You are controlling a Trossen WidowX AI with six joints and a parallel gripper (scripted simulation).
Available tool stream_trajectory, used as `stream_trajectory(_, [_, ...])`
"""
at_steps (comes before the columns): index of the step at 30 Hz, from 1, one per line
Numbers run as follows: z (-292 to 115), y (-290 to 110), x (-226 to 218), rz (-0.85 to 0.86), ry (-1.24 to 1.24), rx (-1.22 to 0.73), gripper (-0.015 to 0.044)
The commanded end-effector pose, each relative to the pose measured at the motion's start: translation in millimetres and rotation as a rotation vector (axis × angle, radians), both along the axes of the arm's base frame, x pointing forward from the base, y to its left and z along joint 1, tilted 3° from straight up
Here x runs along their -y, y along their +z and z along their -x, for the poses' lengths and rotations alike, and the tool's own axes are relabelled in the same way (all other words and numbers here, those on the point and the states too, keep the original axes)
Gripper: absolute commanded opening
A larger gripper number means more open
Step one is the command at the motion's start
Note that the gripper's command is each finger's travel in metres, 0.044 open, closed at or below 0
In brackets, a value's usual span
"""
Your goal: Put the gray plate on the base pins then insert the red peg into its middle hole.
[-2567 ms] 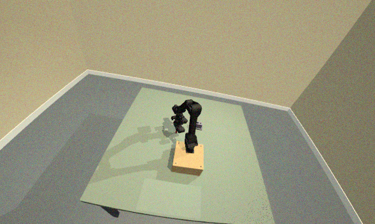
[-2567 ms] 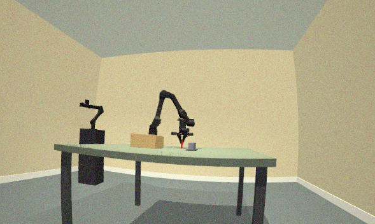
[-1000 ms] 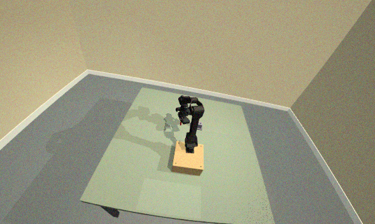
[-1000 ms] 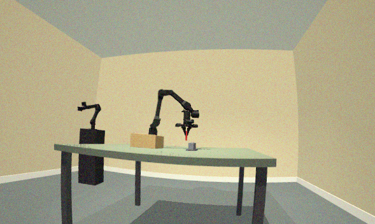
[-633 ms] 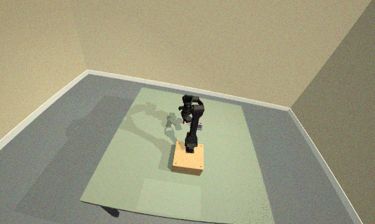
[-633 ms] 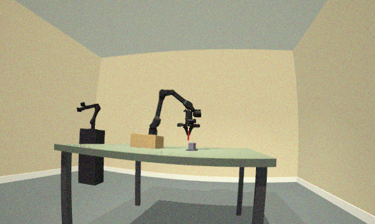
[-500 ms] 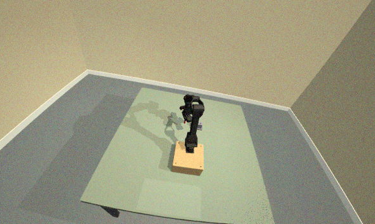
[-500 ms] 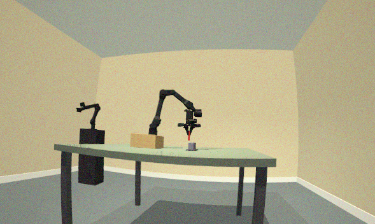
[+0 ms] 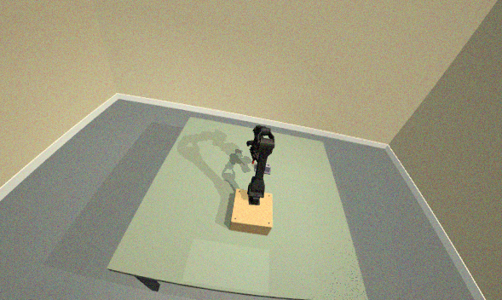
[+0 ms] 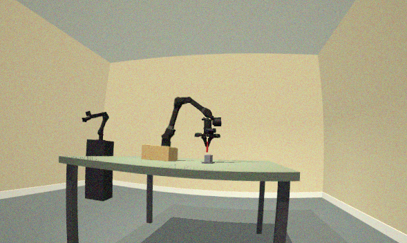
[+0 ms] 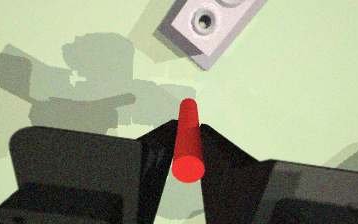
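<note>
The plate (image 11: 210, 27) already sits on the base (image 10: 208, 159), so the step in hand is the second one: carrying the peg (image 11: 187, 141) to the middle hole (image 11: 205, 20). The jaws of the gripper (image 10: 207, 137) are clamped on the peg, one jaw on each side of its shaft, and it points straight down toward the tabletop (image 10: 250, 167).

From the side view, the peg hangs above the plate with open air between its tip and the plate's top face, roughly over it. The wrist view shows the plate up and to the right of the peg tip, rotated at a slant, so the tip does not look lined up with the hole. My judgement is that the next move calls for a small sideways correction until the tip is directly over the hole, then a straight descent with the peg kept upright, and release only once it is seated fully.

Counting what shows: one peg, one plate, one base under it. On the plate one round hole is fully visible and the edge of a second round feature sits at the frame's top edge; whether that one is a pin or a hole I cannot tell. One tan block (image 9: 251, 213) carries the arm, near the plate.
</note>
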State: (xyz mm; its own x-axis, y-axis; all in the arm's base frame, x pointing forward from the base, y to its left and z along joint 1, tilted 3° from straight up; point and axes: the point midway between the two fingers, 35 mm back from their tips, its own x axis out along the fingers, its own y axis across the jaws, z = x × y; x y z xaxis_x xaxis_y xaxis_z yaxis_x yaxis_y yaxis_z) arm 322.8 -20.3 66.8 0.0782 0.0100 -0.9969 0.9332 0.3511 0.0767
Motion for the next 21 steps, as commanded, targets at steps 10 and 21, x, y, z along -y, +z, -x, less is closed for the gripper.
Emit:
stream_trajectory(10, [-9.4,-1.2,38.9,-0.002,0.002,-0.007,0.0])
stream_trajectory(21, [-13.5,-1.8,73.6,-0.003,0.003,-0.008,0.0])
